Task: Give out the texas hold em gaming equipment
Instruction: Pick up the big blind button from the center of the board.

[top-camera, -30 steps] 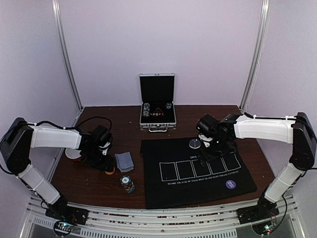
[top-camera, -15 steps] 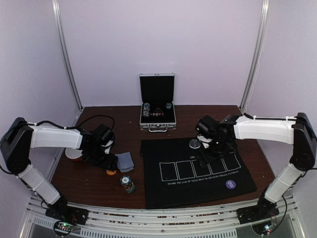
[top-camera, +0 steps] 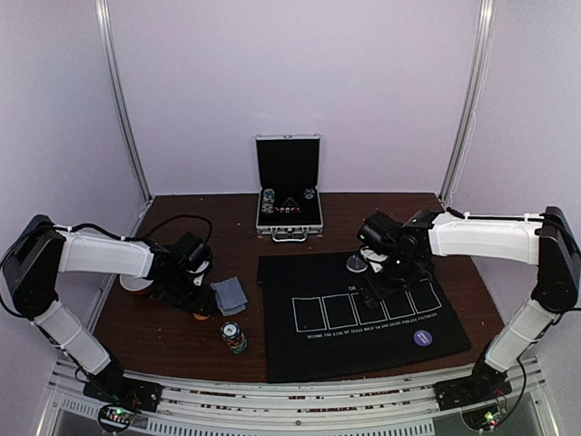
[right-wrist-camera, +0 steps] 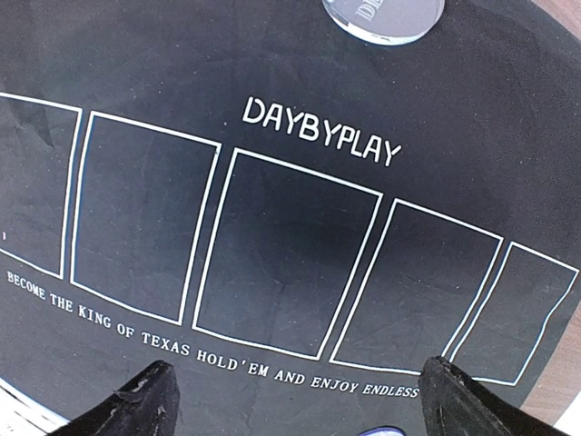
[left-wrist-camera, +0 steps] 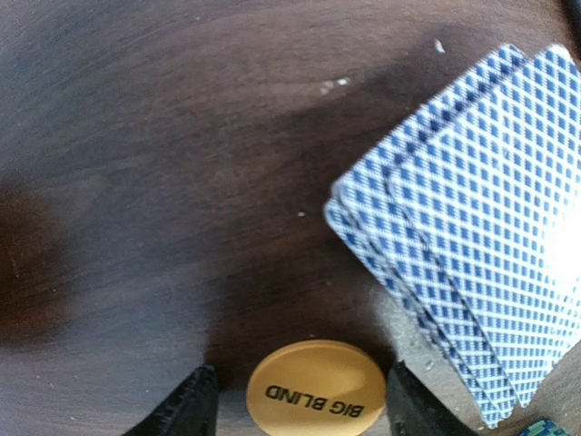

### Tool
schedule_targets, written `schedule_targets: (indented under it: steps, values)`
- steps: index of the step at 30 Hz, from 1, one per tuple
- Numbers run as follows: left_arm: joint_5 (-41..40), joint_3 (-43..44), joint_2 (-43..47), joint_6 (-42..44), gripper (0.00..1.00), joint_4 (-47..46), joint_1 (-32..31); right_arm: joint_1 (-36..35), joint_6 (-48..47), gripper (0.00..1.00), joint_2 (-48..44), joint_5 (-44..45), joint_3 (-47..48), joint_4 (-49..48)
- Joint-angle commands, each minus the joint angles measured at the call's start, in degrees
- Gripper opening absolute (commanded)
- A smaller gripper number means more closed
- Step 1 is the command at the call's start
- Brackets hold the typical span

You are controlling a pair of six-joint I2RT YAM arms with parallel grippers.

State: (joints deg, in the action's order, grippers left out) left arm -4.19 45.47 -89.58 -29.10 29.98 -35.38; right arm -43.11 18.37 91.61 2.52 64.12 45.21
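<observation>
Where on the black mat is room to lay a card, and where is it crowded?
The five outlines on the black mat are bare, between the silver disc at its far edge and the purple disc at its near-right corner. Crowded: left of it, around cards, orange disc, chip stack.

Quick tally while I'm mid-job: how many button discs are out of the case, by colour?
orange disc: 1
silver-grey disc: 1
purple disc: 1
Total: 3
</observation>
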Motion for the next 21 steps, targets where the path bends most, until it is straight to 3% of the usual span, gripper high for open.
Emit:
schedule_targets:
  steps: [1,14,21]
  values:
    - [0.6,-3.1,-1.8,-3.1,0.60,2.0,-0.3,-0.4,0.3,0.95,-0.5,-0.2,-0.5,0.5]
    - [8.0,-9.9,4.6,-12.8,0.48,7.5,-6.3,-1.5,0.8,0.94,-2.7,-0.1,-2.0,-0.7]
    - [6.8,-15.5,16.8,-24.4,0.43,12.9,-11.1,-2.6,-0.5,0.93,-4.5,-1.0,-2.5,-0.6]
